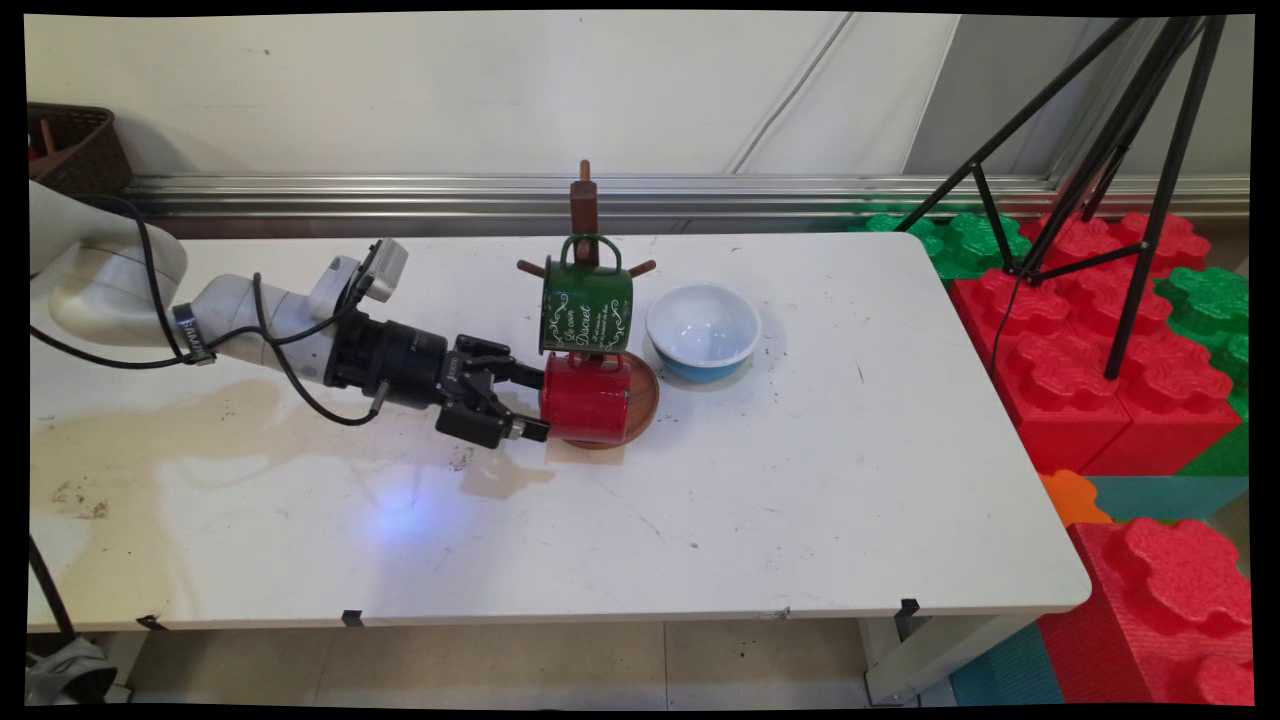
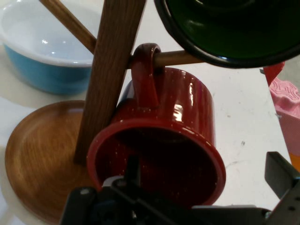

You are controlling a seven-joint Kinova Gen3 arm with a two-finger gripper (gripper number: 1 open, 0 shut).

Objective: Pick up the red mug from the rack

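The gripper (image 1: 535,403) is open around the rim of the red mug (image 1: 587,398), whose handle is hanging on a peg of the wooden mug tree (image 1: 585,208) beneath the green mug (image 1: 586,307).

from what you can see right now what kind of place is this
Probably a robot lab or test room, not a home kitchen. A bare white table holds only a mug rack and a bowl, a camera tripod stands beside it, and big foam blocks are stacked on the floor.

A white table (image 1: 850,480) (stained brown at its left) stands before a pale wall (image 1: 450,90). Red and green foam blocks (image 1: 1090,340) and a black tripod (image 1: 1130,170) stand right.
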